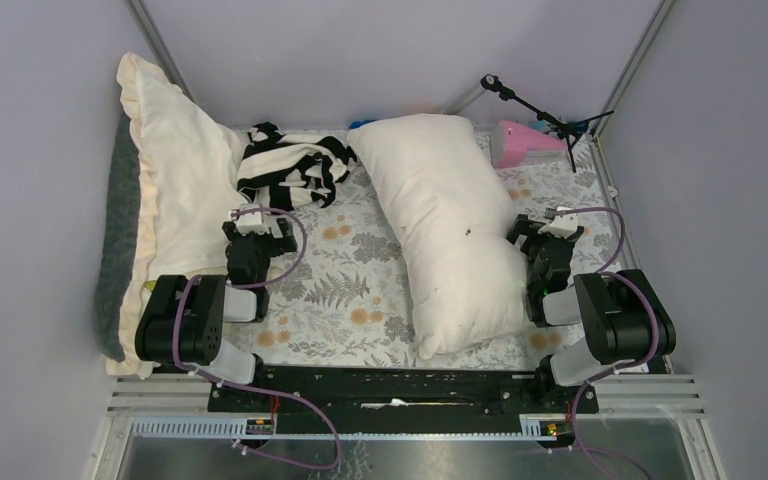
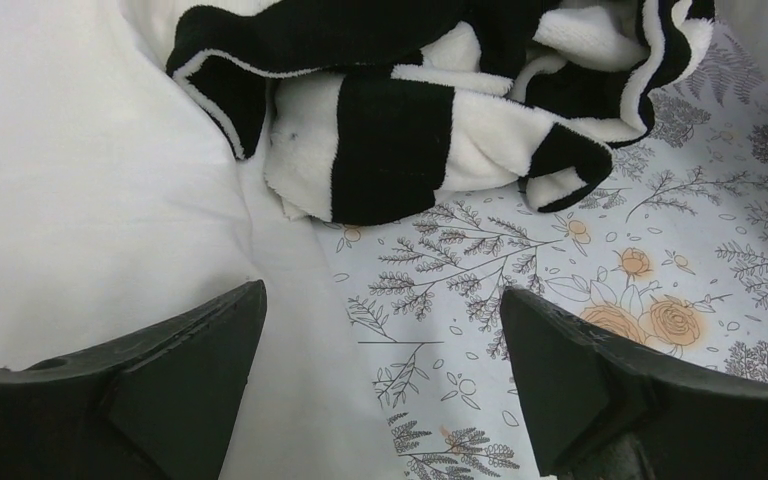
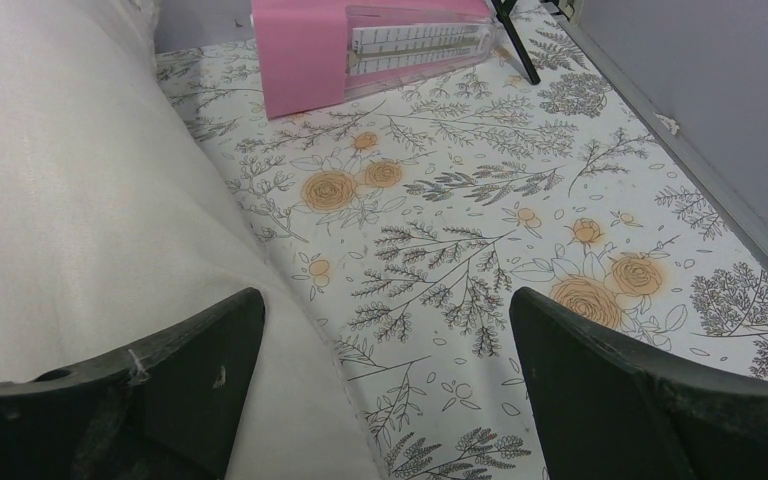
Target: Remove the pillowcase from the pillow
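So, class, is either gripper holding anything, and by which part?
Nothing is held. The left gripper and right gripper stand open and empty; the pillowcase lies bunched, off the pillow.

A white table cover printed with grey ferns and orange flowers (image 1: pixel 345 290) lay across the table. Along its left edge, reaching the far left corner, lay a large cream pillow with a ruffled border and grey backing (image 1: pixel 175 190). Near the far right corner, a flat pink case with a clear ribbed part (image 1: pixel 525 145) lay just beside a thin black tripod stand (image 1: pixel 550 120).
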Action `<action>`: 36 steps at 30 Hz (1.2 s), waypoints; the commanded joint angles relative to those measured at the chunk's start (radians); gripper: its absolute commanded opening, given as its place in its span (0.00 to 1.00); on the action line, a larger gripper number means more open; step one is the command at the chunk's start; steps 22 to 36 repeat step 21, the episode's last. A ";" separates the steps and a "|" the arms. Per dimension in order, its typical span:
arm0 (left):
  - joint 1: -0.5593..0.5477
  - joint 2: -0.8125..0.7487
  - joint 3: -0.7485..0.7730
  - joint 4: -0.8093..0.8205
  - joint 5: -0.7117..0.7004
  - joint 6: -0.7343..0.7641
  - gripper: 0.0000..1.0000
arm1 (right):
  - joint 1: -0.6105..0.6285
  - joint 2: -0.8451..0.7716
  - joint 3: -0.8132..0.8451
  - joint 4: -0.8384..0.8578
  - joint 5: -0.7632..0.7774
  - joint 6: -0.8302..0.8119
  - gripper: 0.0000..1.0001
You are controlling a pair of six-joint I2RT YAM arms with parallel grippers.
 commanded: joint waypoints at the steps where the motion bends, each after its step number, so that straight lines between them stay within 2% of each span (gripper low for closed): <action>1: -0.021 0.011 -0.013 0.074 -0.036 -0.007 0.99 | -0.001 0.018 -0.025 -0.019 -0.031 -0.044 1.00; 36: -0.033 0.013 -0.005 0.063 -0.049 0.002 0.99 | -0.001 0.017 -0.025 -0.019 -0.031 -0.044 1.00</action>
